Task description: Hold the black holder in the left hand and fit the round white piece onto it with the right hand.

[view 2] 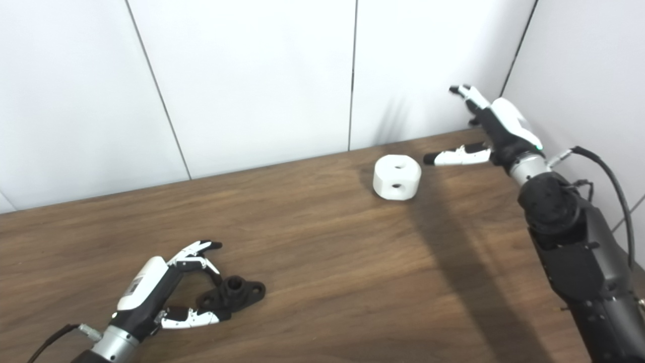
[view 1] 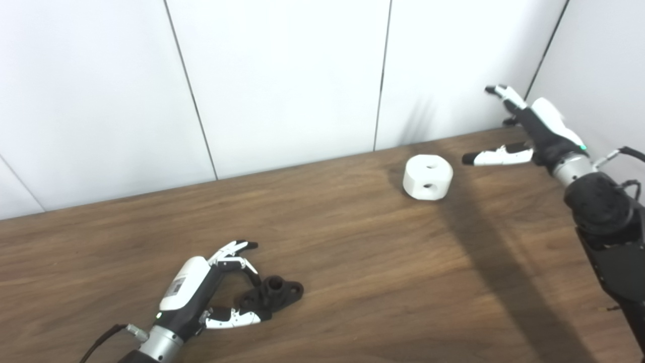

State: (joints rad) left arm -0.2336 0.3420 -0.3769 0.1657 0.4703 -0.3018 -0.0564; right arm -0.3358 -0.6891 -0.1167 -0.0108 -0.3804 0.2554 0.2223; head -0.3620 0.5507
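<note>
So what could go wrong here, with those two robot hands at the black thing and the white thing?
1. The left robot hand is pinching the black holder between thumb and finger, which lies flat on the table; squeezing harder might push it away rather than lift it.
2. The right robot hand is open beside the round white piece, its thumb pointing at it. A nudge could slide the piece along the table.
</note>
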